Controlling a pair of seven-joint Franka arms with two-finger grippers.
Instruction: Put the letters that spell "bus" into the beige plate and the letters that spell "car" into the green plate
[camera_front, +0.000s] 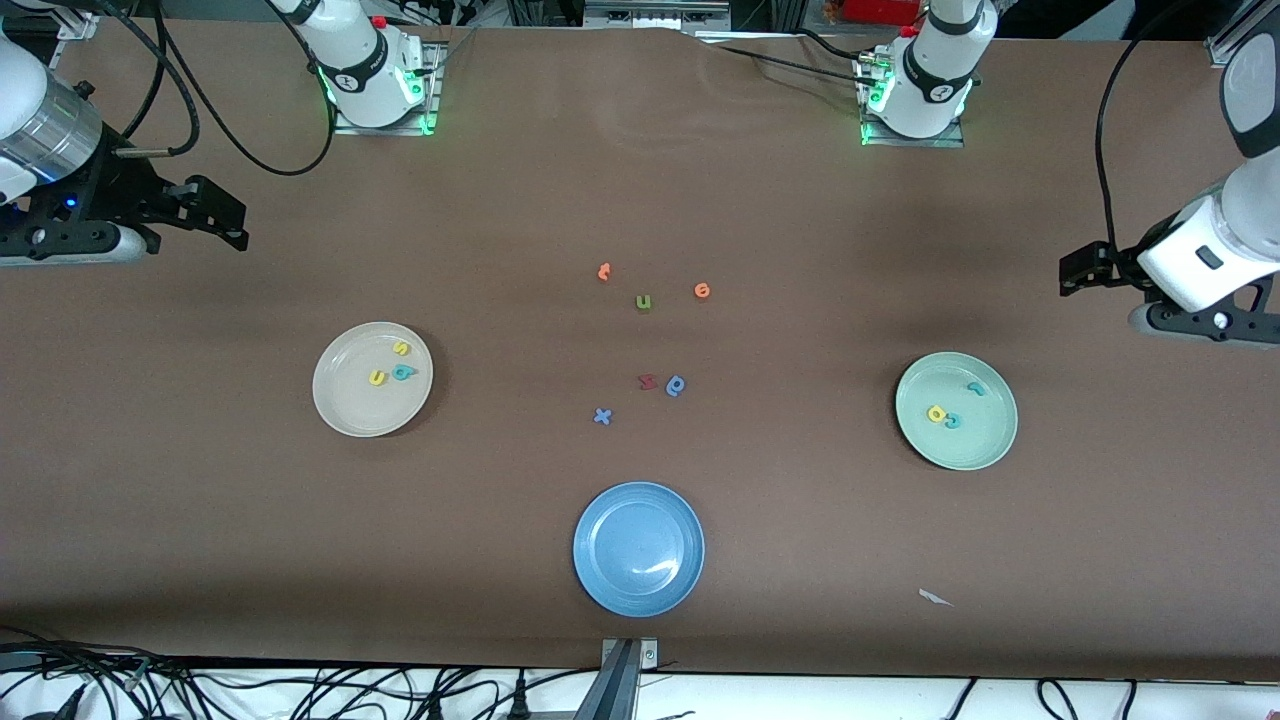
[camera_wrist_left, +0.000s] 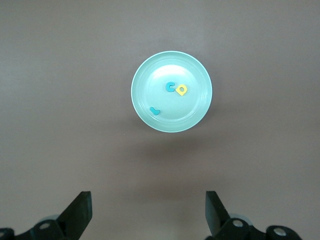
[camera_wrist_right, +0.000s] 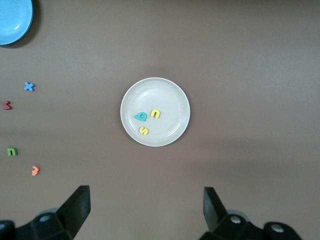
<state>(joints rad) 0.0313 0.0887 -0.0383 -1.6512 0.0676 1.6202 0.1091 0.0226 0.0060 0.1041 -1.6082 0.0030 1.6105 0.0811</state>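
Desk: a brown desk (camera_front: 640, 200) with three plates and a loose scatter of small foam letters in the middle.
Beige plate: the beige plate (camera_front: 372, 379) sits toward the right arm's end; on it lie the yellow s (camera_front: 401, 349), the yellow u (camera_front: 377, 377) and the teal b (camera_front: 403, 372), close together.
Green plate: the green plate (camera_front: 956, 411) sits toward the left arm's end; it holds the teal r (camera_front: 975, 388), the yellow a (camera_front: 936, 413) and the teal c (camera_front: 953, 421), the last two touching.
State of task: judged from how things lie, both words look sorted.
Left tool: the left tool (camera_front: 1085, 270) hangs high over bare desk past the green plate, fingers wide, holding nothing.
Right tool: the right tool (camera_front: 215, 215) hangs over bare desk above the beige plate's end, fingers wide, empty.
Leftovers: the olive u (camera_front: 643, 302), orange e (camera_front: 702, 290), another orange letter (camera_front: 604, 271), a dark red letter (camera_front: 647, 381), a blue round letter (camera_front: 676, 385) and a blue x (camera_front: 602, 416) lie mid-desk; the blue plate (camera_front: 638, 548) lies nearest the camera.
Risk: a further pick could go wrong by mistaking the olive u or blue round letter for a wanted one.
Risk: a low sweep across either plate could knock the light letters out.
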